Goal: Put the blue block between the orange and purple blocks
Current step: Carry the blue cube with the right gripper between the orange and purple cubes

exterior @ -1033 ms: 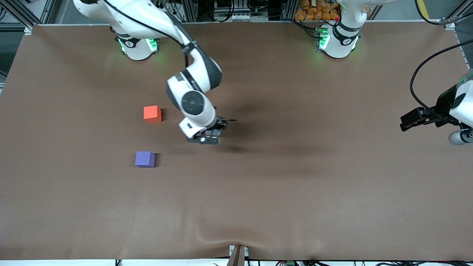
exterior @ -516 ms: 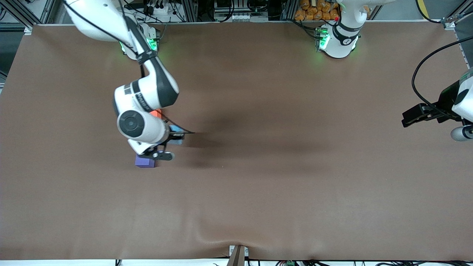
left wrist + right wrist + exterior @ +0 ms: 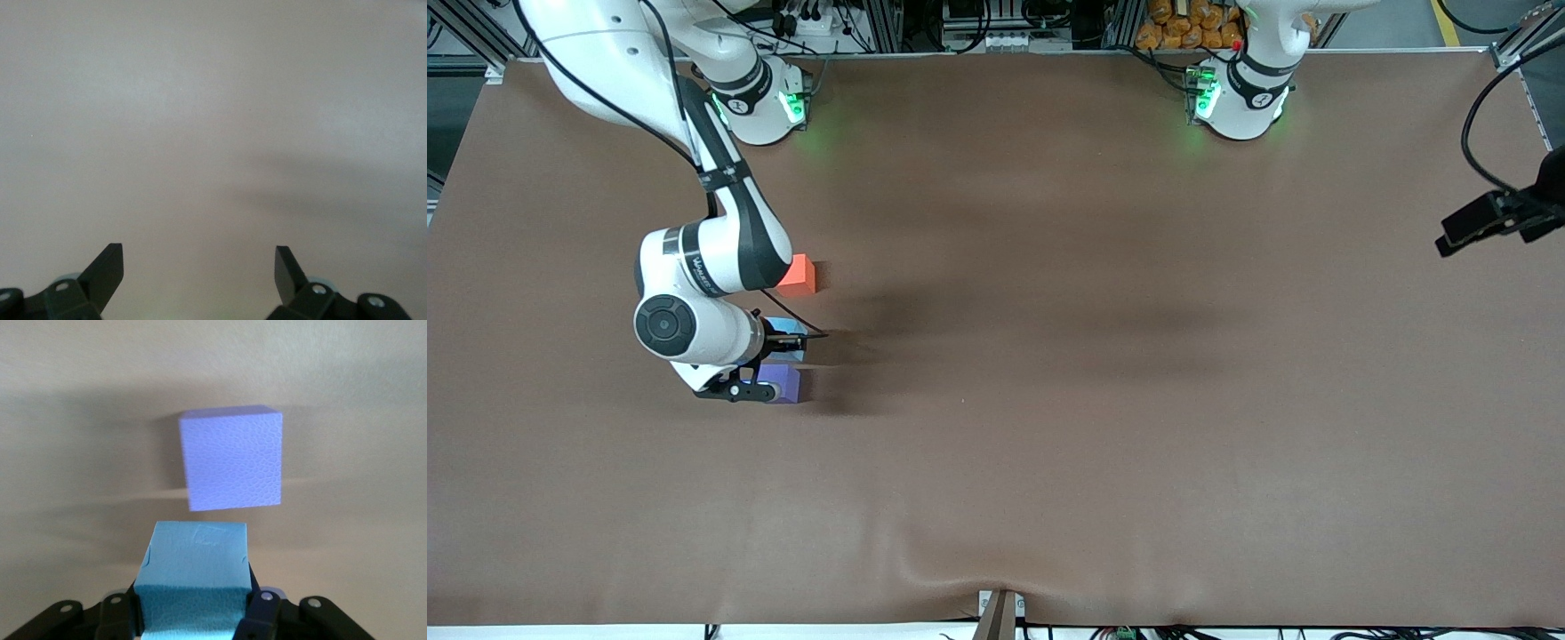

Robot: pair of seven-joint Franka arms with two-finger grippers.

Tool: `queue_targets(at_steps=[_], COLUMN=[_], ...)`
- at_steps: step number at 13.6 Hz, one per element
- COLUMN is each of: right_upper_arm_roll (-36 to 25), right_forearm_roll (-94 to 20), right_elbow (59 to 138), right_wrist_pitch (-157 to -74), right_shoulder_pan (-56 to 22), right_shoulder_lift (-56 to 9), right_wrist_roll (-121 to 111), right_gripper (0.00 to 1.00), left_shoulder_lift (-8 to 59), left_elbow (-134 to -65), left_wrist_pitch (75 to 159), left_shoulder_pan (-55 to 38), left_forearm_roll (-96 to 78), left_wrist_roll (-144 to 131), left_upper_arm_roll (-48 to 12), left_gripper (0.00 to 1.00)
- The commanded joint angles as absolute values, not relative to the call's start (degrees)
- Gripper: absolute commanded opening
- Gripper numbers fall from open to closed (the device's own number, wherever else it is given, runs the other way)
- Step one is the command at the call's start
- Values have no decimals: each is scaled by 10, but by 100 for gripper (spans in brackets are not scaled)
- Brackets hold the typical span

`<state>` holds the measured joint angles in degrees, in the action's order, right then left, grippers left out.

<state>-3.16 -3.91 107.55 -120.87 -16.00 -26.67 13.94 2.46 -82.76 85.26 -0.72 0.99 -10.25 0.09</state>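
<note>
Front view: the right claw [image 3: 769, 342] is clamped on the blue block [image 3: 790, 338] over the brown surface [image 3: 1103, 373], in the gap between the orange block [image 3: 798, 274] and the purple block [image 3: 786, 383]; the left claw [image 3: 1480, 222] waits over the left arm's end of the surface. Left wrist view: the left claw [image 3: 199, 270] stands spread wide and grips nothing, bare surface under it. Right wrist view: the blue block [image 3: 195, 577] is pinched between the right claw's fingers [image 3: 263, 613], just beside the purple block [image 3: 231, 458] and not touching it.
</note>
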Motion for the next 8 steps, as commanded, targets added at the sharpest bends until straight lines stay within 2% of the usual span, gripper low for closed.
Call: queue_targets(at_steps=[1,5,8], right_upper_arm_roll=[-20,-20,-19], right_forearm_roll=[-31,-30,-30], right_elbow=[1129,1138,1159], right_wrist_pitch=[-1250,-1252,-1287], right_shoulder_pan=[-152,-149,-143], right_shoulder_lift=[-248,-250,-252], right_wrist_roll=[137,137,137], right_gripper=[26,27,28], left_shoulder_lift=[-21,-32,-24], left_elbow=[-891,-892,-895], left_wrist_pitch=[857,858,868], left_shoulder_pan=[-32,-39,-34], left_forearm_roll=[3,4,6], left_wrist_roll=[-97,-97,-97], left_upper_arm_roll=[23,30,24], left_gripper=[100,100,100])
